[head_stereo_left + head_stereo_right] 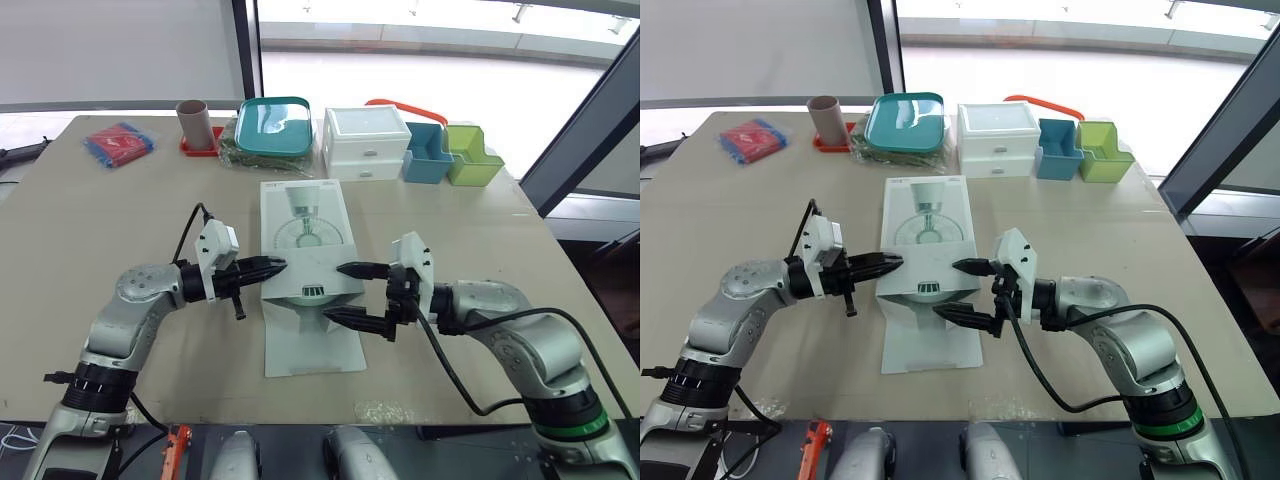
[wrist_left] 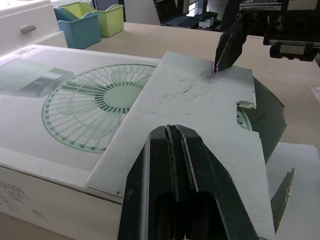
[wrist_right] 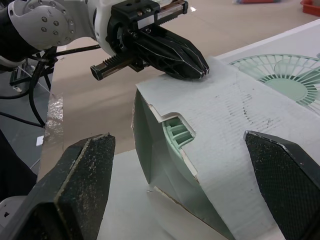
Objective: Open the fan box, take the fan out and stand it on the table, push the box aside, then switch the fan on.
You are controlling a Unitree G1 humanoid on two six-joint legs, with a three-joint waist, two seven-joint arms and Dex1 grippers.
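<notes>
The white fan box (image 1: pixel 303 225) lies flat mid-table, its printed fan picture facing up. Its near end is open: a long flap (image 1: pixel 312 350) lies on the table, and a shorter flap (image 2: pixel 200 105) is folded back over the box top. The green fan (image 1: pixel 313 292) shows in the opening. My left gripper (image 1: pixel 276 266) is shut, its tips resting on the left edge of the folded-back flap. My right gripper (image 1: pixel 346 293) is open at the box's right side. One of its fingers (image 2: pixel 227 45) touches the flap's right edge, the other hangs beside the opening.
Along the far edge stand a red packet (image 1: pixel 118 143), a cardboard tube (image 1: pixel 193 124), a teal tray, a white drawer unit (image 1: pixel 365 142), a blue bin (image 1: pixel 428 153) and a green bin (image 1: pixel 472 155). Bare table lies left and right of the box.
</notes>
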